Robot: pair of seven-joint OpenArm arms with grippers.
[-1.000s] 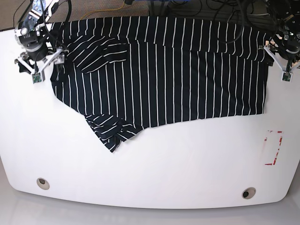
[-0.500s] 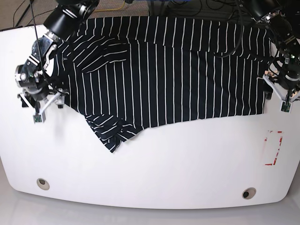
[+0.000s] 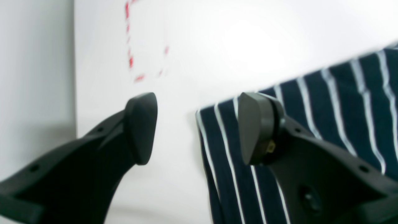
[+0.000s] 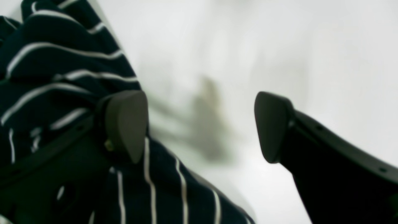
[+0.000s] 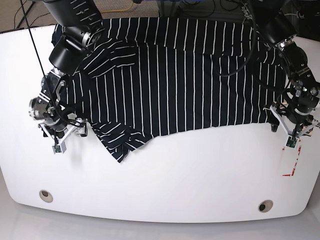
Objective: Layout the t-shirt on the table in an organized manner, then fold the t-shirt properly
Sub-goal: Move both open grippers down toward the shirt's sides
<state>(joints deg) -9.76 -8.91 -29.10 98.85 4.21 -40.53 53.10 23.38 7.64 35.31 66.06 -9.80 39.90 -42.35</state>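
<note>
The black t-shirt (image 5: 175, 75) with thin white stripes lies spread across the back half of the white table (image 5: 175, 175); its near-left part is bunched into a folded flap (image 5: 120, 142). My right gripper (image 5: 67, 137) (image 4: 199, 127) stands open at the shirt's left edge, with one finger (image 4: 124, 121) over the fabric (image 4: 46, 77) and nothing held. At the shirt's near right corner (image 3: 211, 124), my left gripper (image 5: 287, 131) (image 3: 196, 127) is open too, with one finger (image 3: 255, 124) above the cloth.
A red-marked rectangle (image 5: 292, 160) (image 3: 146, 40) sits on the table just in front of the left gripper. Two round metal-ringed holes (image 5: 45, 195) (image 5: 265, 206) lie near the front edge. Cables hang behind the table's back edge (image 5: 200, 7).
Both arms have travelled from the shirt's back corners forward along its side edges to its near corners. Both grippers stayed open. The shirt has barely shifted.
</note>
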